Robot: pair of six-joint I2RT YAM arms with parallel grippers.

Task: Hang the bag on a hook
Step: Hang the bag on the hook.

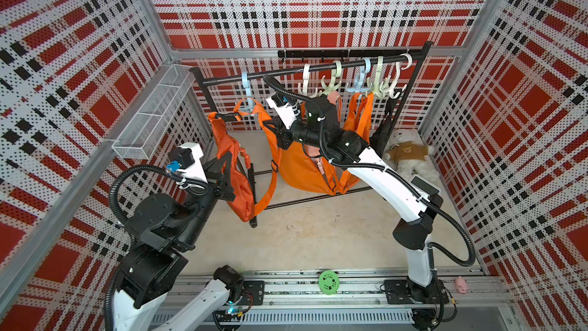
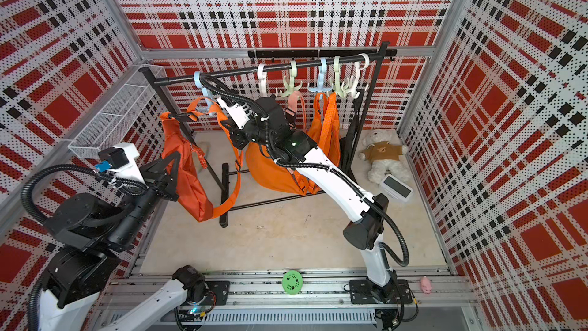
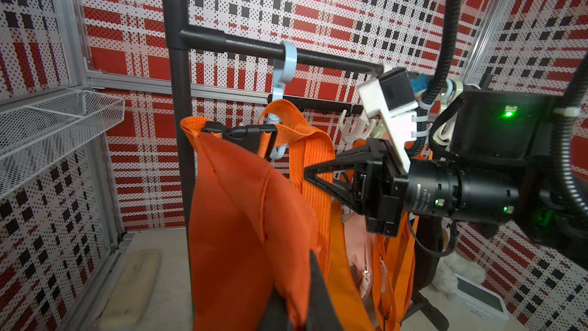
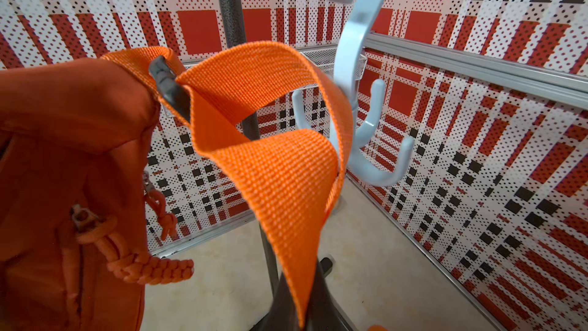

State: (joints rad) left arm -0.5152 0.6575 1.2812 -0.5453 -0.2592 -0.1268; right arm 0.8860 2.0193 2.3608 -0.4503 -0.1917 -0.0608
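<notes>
1. Rack point(image 1: 321, 66): black, standing upright at the rear of the floor, its top rail carrying a row of plastic hooks.

2. Bag point(image 1: 234, 179): orange, hanging clear of the floor beside the rack's end post on the robot's left, below the rail. Its body sags downward and tilts.

3. Left hand point(image 2: 173, 162): closed tight, pinching the orange fabric of the bag's body below the rack's rail.

4. Right hand point(image 3: 310, 175): closed tight on the strap, under the rail and further along the rack from that end post.

5. Strap point(image 4: 280, 167): orange webbing, rising from the bag in a loop up to the hook nearest the rack's end post. It crosses the hook's stem. Whether it bears on a prong cannot be confirmed, as the webbing covers the contact point.

6. Hook point(image 4: 353, 68): pale blue, clipped over the rack's rail, prongs curving upward.

7. Buckle point(image 3: 241, 132): black, at the bag's top edge, just below that hook.
</notes>
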